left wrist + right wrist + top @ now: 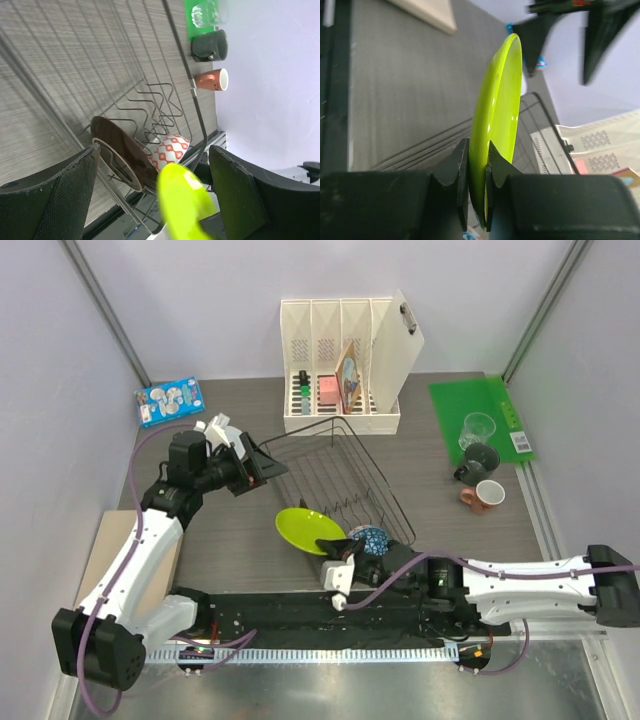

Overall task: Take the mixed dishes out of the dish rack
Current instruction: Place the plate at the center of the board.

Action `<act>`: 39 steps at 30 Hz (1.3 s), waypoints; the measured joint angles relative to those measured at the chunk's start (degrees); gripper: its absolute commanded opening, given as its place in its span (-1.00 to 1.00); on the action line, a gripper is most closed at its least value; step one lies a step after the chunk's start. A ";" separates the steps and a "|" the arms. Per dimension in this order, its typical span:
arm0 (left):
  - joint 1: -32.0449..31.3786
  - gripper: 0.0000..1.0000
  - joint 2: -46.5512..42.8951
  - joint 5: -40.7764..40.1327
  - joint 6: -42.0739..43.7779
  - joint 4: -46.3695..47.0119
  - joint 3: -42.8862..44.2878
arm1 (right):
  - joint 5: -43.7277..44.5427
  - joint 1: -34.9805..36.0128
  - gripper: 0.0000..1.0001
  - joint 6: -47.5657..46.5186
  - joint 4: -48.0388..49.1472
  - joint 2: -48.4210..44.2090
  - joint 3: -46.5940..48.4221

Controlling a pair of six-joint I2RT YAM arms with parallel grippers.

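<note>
Right pincer (pixel 477 150) was clamped narrow on the lime plate (pixel 303 527), pads pinching a short bit of rim and nothing more. Left pincer (pixel 262 462) stood wide and empty over the rack (pixel 335 470), at its far-left side, aimed in toward the wires. The plate sat at the rack's near-left corner, overlapping that corner from above; I could not tell whether it was free of the wires or touching the worktop (pixel 230 530). Being round, it had no true long axis. Its span ran out leftward from my grip on its right-hand rim, and the hollow face showed as a broad oval to the top camera, so I judged it tilted nearer flat than upright. Between my own fingers it read edge-on. Main worry, as I judged it: so little rim in the grip and all the weight hanging beyond it, so the plate might swivel or slide out under a quick swing or a hard set-down. Second: its rim might snag a rack wire at that corner. Third: the bowl (pixel 370 538) lay just beside my right wrist, a dark plate (pixel 122 155) near it in the prongs, and a careless sweep could knock either. Last: the left pincer pointed toward the same corner, so the arms might crowd each other.
</note>
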 measured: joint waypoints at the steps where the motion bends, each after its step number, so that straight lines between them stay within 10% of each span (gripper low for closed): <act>1: -0.13 0.76 0.00 0.35 0.15 0.15 0.28 | 0.28 1.90 -0.98 -0.42 -0.74 0.66 -0.02; 19: -0.37 0.65 -2.12 5.01 0.92 0.79 -1.68 | 20.76 8.92 -0.98 -27.04 11.91 12.63 -5.53; 39: -8.20 0.22 -2.80 5.88 0.98 1.14 -6.14 | 19.45 6.47 -0.98 -37.40 22.14 18.64 -3.43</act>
